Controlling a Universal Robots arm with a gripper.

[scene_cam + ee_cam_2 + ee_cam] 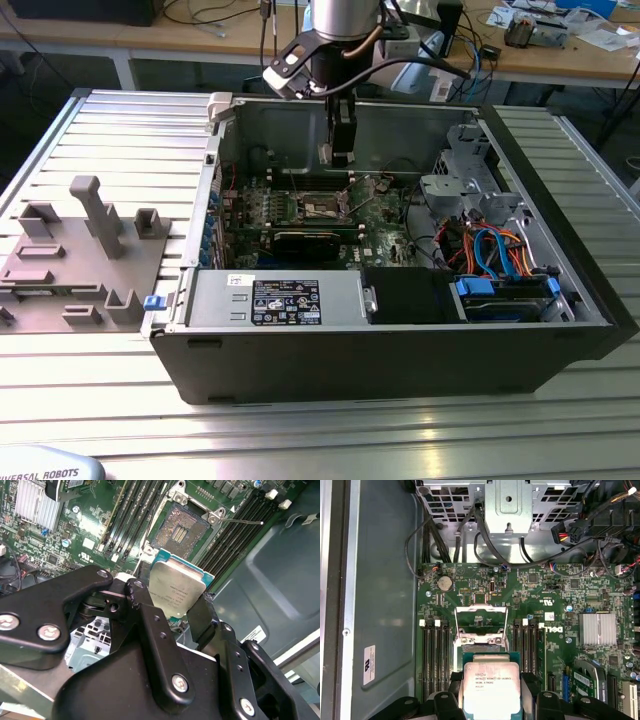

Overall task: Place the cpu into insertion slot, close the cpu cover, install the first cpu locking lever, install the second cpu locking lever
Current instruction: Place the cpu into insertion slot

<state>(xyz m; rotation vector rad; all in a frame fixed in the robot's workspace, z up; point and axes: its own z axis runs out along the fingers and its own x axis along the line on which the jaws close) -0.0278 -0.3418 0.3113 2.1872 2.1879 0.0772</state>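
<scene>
One cpu (177, 587), a small square chip with a silver-grey lid on a green-edged base, is pinched by two opposite edges between the black fingers (150, 615) of the gripper (172, 597). The jaws are closed just to the chip's width and hold nothing else. In the first wrist view the same cpu (491, 690) sits in the gripper (491, 682) with its printed lid facing the camera.

The chip is held off the board and is not seated. In the second wrist view the insertion slot (180, 527) lies bare beyond it, its dark gridded centre and shiny rim uncovered. The cpu cover (481, 611), a thin silvery frame with a square window, stands swung up off the slot. A thin wire locking lever (245, 522) juts out past one corner of the slot.

Long black memory slots (436, 655) flank the slot on both sides of the green motherboard (485, 582). That board also carries a coin cell (444, 583) and a finned heat sink (597, 629).

In the exterior view the gripper (340, 150) hangs inside the open computer case (400, 350), at about twelve o'clock from the insertion slot (322, 207). The power supply (275, 300) lies at six o'clock from the slot, and a bundle of blue and orange cables (495, 245) at about four o'clock. At nine o'clock from the case, a grey fixture tray (80, 250) rests on the ribbed metal worktop (120, 130).
</scene>
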